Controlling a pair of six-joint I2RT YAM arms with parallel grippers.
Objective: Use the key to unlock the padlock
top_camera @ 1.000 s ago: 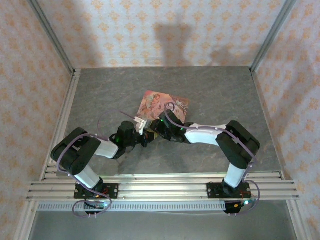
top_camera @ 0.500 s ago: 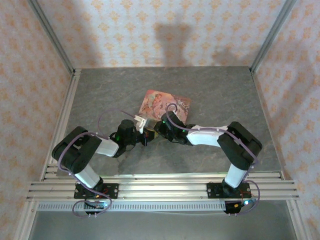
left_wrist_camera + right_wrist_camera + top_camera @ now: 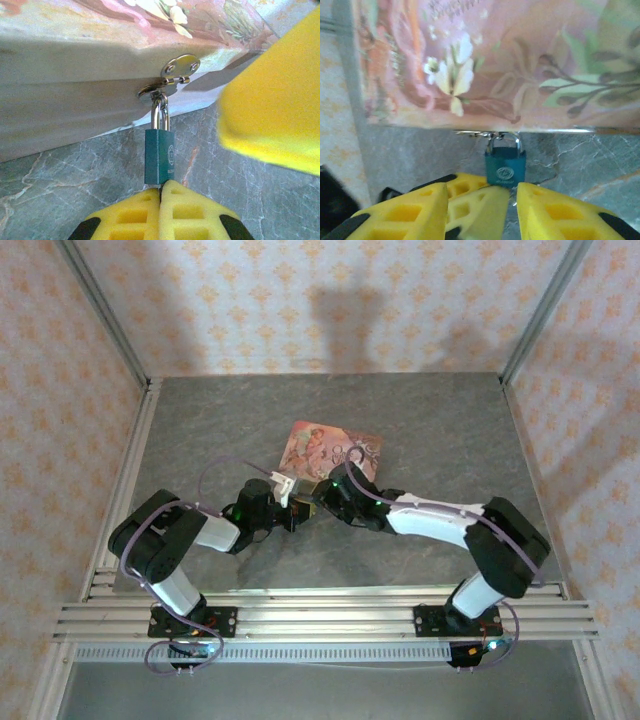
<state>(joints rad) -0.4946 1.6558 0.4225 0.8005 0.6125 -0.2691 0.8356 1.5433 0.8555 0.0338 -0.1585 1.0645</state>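
Left gripper (image 3: 161,188): yellow foam fingers pressed together to a thin seam, tips touching the bottom edge of the small blue-bodied padlock with a silvery metal shackle (image 3: 159,157). Cannot tell if anything thin is pinched in the seam. The padlock hangs straight ahead of the tips, body upright, shackle up through the loop of a round silvery metal hasp plate (image 3: 180,65) on the front wall of the pink floral-printed box (image 3: 75,105). The box is just beyond the padlock, and the grey marbled tabletop (image 3: 65,165) lies under and around the fingers. One yellow foam finger (image 3: 270,105) of the right gripper is close at the upper right of the left hand, blurred. Right gripper (image 3: 482,191): jaws partly open and nothing held between its own pads. The left gripper's fingers (image 3: 470,205) sit in the gap, and the padlock (image 3: 505,167) is just ahead of the tips, slightly toward its right finger, below the box edge (image 3: 470,75). From the top, the left gripper (image 3: 290,512) and right gripper (image 3: 318,502) meet tip to tip at the near edge of the box (image 3: 330,448); the padlock is too small to make out there.
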